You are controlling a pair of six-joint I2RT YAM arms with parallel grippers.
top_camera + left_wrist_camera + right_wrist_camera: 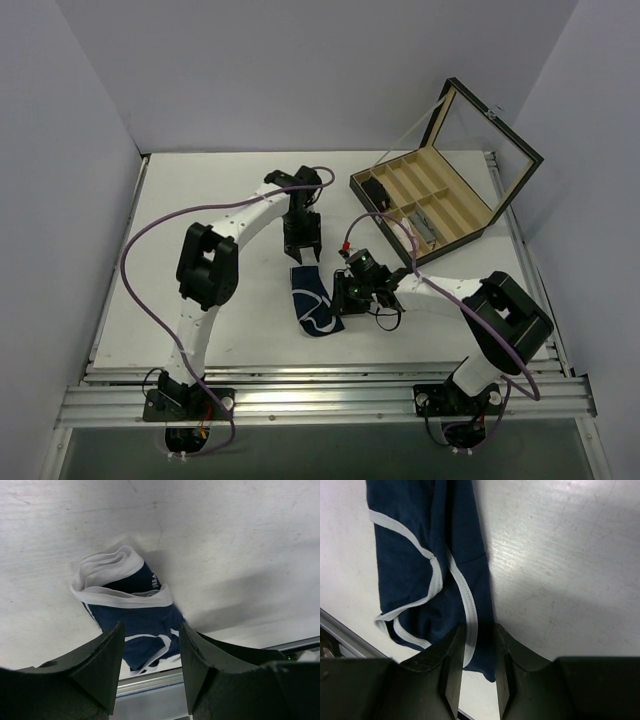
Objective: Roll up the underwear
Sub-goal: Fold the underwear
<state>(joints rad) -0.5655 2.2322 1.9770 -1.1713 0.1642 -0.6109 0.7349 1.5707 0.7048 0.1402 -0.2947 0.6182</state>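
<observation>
A: Quick one, where's the underwear (pixel 315 305) sitting?

B: It's lying on the desk (pixel 180 220), approx. in the middle left-to-right but nearer the near edge, w/ its long axis running roughly far-to-near. The far end is bunching into a loose roll w/ the white waistband on top. The near end is lying flatter, thin white trim looping over the navy.

A: Left arm (pixel 207 265) pose?

B: It's rising from its base at the near-left corner w/ the elbow standing high. The forearm is reaching away & rightward toward the desk's middle, and the wrist is bending down. The left gripper (pixel 151 629) is pointing down just beyond the garment's far, rolled end. Its fingers (pixel 100 655) are standing well apart w/ nothing between them. Can't tell if the tips are touching the desk.

A: Right arm (pixel 510 320)?

B: Base at the near-right corner, elbow jutting out to the right, forearm lying low & running leftward over the desk. The right gripper (pixel 478 627) is sitting at the garment's right edge, toward its near end, tilting down at it.

A: Gripping?

B: Its fingers (pixel 450 660) are standing only narrowly apart, and the trimmed edge of the fabric is showing in the gap. Can't tell if they're actually pinching it or just straddling it.

A: Anything else on the desk?

B: A wooden divided box (pixel 440 190) is sitting at the far-right corner w/ its lid standing open, well apart from the underwear.
</observation>
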